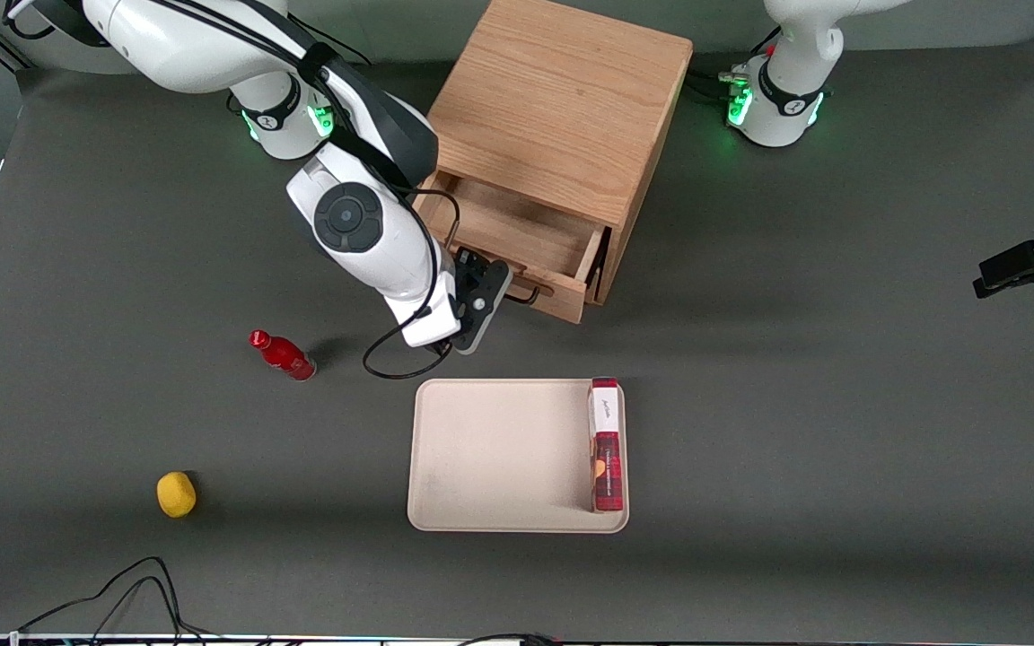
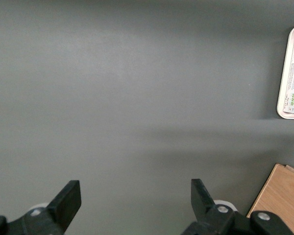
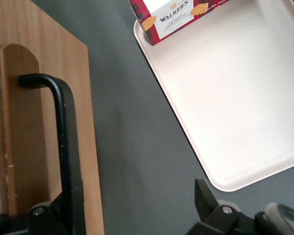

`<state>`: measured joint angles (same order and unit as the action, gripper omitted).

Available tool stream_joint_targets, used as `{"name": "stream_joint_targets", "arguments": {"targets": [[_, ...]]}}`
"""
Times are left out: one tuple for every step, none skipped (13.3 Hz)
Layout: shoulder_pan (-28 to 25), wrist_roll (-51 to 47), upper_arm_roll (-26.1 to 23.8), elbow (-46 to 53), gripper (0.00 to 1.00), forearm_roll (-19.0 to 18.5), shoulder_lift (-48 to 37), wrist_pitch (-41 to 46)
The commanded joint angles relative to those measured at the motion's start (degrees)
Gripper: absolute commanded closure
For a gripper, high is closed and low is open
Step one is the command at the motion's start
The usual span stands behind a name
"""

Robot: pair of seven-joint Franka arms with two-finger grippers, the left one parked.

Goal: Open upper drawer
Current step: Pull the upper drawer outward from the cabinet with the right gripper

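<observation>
The wooden cabinet (image 1: pixel 562 99) sits mid-table with its upper drawer (image 1: pixel 517 238) pulled well out toward the front camera, tray showing. Nearer the camera lies the cream tray (image 1: pixel 499 458), a red Walkers shortbread box (image 1: pixel 606 444) standing along one edge. The gripper (image 1: pixel 484 301) hangs right at the drawer's black wire handle (image 3: pixel 63 147), fingers spread apart. Toward the working arm's end: a red bottle (image 1: pixel 284 355) and a yellow lemon (image 1: pixel 176 494).

Upper drawer (image 1: pixel 517 235), light oak, pulled partly out of cabinet (image 1: pixel 562 99)
</observation>
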<state>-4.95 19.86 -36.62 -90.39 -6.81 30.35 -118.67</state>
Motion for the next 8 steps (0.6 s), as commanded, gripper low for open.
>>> {"name": "stream_joint_targets", "arguments": {"targets": [[-0.2, 1.2, 0.4, 2.8, 0.0, -1.5, 1.9, 0.3], [-0.1, 1.4, 0.4, 3.3, 0.0, -1.5, 2.3, 0.3], [-0.1, 1.7, 0.4, 3.6, 0.0, -1.5, 2.4, 0.3], [-0.1, 1.7, 0.5, 4.0, 0.0, -1.5, 2.5, 0.3], [-0.1, 1.8, 0.5, 4.1, 0.0, -1.6, 2.8, 0.3], [-0.1, 1.9, 1.0, 4.5, 0.0, -1.8, 2.9, 0.3], [-0.1, 2.1, 1.4, 4.7, 0.0, -2.1, 2.9, 0.3], [-0.1, 2.1, 1.5, 5.1, 0.0, -2.2, 3.2, 0.3]]}}
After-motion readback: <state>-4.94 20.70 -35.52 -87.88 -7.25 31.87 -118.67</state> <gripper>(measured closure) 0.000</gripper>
